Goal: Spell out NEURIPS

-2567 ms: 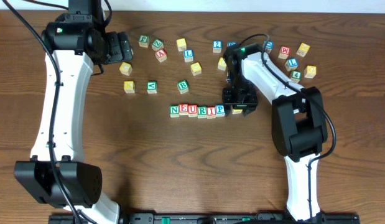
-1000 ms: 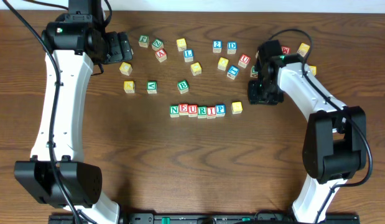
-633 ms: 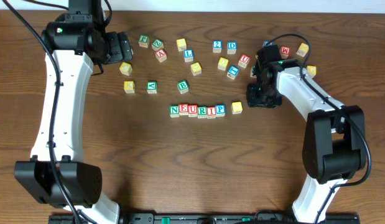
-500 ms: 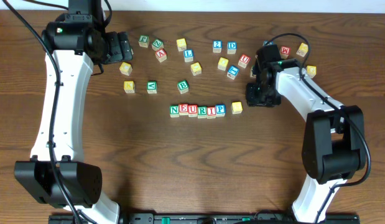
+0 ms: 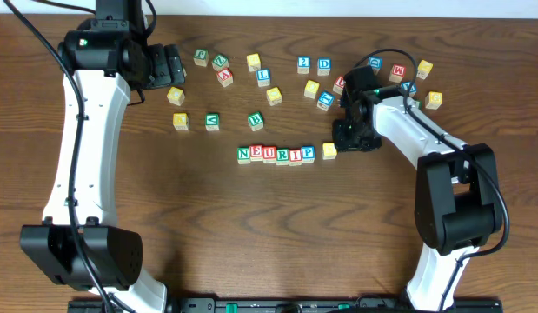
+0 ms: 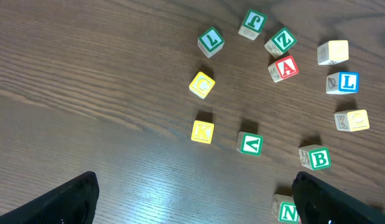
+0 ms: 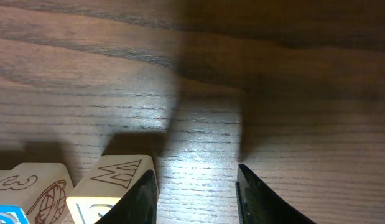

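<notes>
Wooden cubes (image 5: 275,155) spell NEURIP — left jaws gape wide, right jaws part-open, both empty.

1. Table (image 5: 251,226): dark brown wood-grain top that fills nearly the whole overhead view. The grain runs left to right.
2. Far side: a narrow pale strip (image 5: 338,7) runs along the top of the overhead view, beyond the table edge. Wall or floor, cannot tell.
3. Near side: a black rail (image 5: 277,304) lies along the table's front edge.
4. Light: soft, from above. Both wrist views show a pale sheen on the wood, and the right one has blurred shadows across the grain.
</notes>
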You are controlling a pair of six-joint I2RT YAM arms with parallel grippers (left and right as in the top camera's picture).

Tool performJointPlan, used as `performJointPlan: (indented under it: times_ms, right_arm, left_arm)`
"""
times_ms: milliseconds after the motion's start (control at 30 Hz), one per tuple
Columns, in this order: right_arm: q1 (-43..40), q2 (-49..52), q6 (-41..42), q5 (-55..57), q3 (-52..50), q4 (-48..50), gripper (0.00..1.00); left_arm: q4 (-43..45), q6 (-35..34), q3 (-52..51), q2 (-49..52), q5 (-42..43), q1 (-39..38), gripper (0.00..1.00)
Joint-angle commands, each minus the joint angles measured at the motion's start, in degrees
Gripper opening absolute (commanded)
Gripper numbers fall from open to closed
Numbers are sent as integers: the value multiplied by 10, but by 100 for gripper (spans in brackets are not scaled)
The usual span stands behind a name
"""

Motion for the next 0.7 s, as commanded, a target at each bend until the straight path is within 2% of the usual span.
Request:
performJointPlan:
  times_ms: [0,667]
  right_arm:
    - [1,6,2,-10,-4,-1,37]
    - [11,6,-42,-35,-4,13,41]
  left_arm:
    - [0,-9,-3,7,0,2,98]
    - [0,-9,-3,7,0,2,98]
